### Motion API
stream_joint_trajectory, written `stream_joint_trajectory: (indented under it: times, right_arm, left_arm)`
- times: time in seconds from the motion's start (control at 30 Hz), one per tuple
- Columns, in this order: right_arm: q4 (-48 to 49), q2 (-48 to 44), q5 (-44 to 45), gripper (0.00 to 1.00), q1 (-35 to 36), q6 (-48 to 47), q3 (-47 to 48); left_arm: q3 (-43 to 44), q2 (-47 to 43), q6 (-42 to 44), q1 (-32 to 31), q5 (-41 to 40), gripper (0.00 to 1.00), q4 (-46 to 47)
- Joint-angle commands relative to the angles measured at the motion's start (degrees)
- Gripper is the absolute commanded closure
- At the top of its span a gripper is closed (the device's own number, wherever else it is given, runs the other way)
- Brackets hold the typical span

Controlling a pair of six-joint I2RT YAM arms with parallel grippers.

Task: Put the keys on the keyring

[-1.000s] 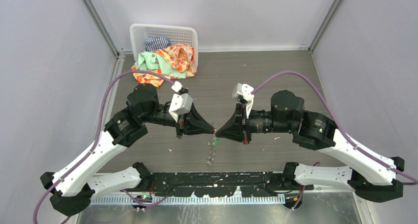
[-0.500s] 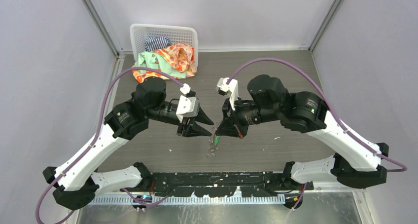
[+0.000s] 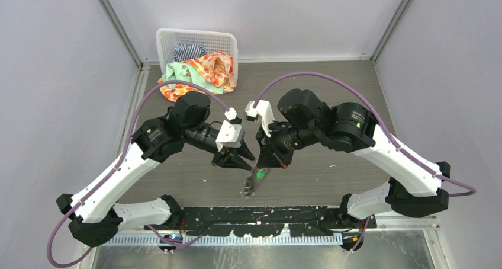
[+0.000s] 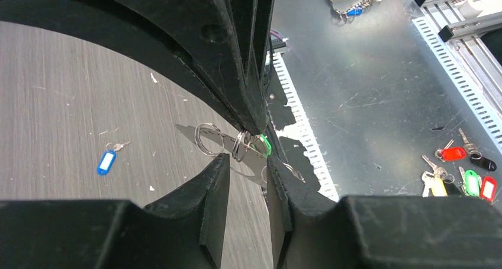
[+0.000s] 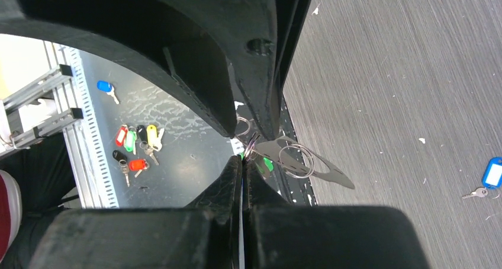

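My right gripper (image 3: 261,164) is shut on the keyring (image 3: 251,186), which hangs from its tips with the green key (image 3: 259,174) on it. In the right wrist view my right gripper (image 5: 243,160) pinches the keyring (image 5: 296,159) beside the green key (image 5: 267,163). My left gripper (image 3: 245,161) is open and empty, close on the left. In the left wrist view my left gripper (image 4: 245,162) sits just short of the keyring (image 4: 208,140) and green key (image 4: 264,144). The blue key (image 4: 106,161) lies on the table, also in the right wrist view (image 5: 491,173).
A white basket (image 3: 195,44) of clothes stands at the back left. Several spare keys with coloured heads (image 5: 133,144) lie on the metal shelf below the table's near edge, also in the left wrist view (image 4: 456,153). The black base rail (image 3: 260,214) runs along the near edge.
Both grippers have moved nearer and lower. The left gripper, close to the right one's tips a second ago, has opened and stayed close. The keyring and green key moved with the right gripper.
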Motion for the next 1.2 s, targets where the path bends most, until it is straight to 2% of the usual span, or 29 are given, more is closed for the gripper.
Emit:
stream_joint_trajectory:
  times: [0.0, 0.6, 0.77, 1.0, 1.1, 1.17]
  right_arm:
    - [-0.4, 0.6, -1.9, 0.99, 0.4, -1.4, 3.4]
    - [-6.2, 6.1, -3.0, 0.99, 0.8, -3.1, 8.8]
    - [-6.9, 7.0, -3.1, 0.99, 1.1, -3.3, 9.5]
    - [-7.3, 8.2, -3.0, 0.99, 1.6, -3.4, 10.1]
    - [-7.4, 8.6, -3.0, 0.99, 1.8, -3.3, 10.5]
    - [-7.4, 8.7, -3.1, 0.99, 2.0, -3.3, 10.7]
  left_arm:
    - [1.9, 0.2, 1.6, 0.1, 1.3, 0.70, -0.4]
    - [2.7, 0.8, 2.5, -0.4, 4.7, 0.88, -2.6]
    - [3.3, 1.3, 2.4, -0.9, 4.0, 0.80, -3.5]
    - [3.3, 1.8, 2.4, -1.8, 3.5, 0.78, -5.2]
    - [3.1, 1.9, 1.9, -2.2, 2.7, 0.66, -4.4]
    - [2.9, 1.9, 1.1, -2.3, 1.4, 0.63, -2.9]
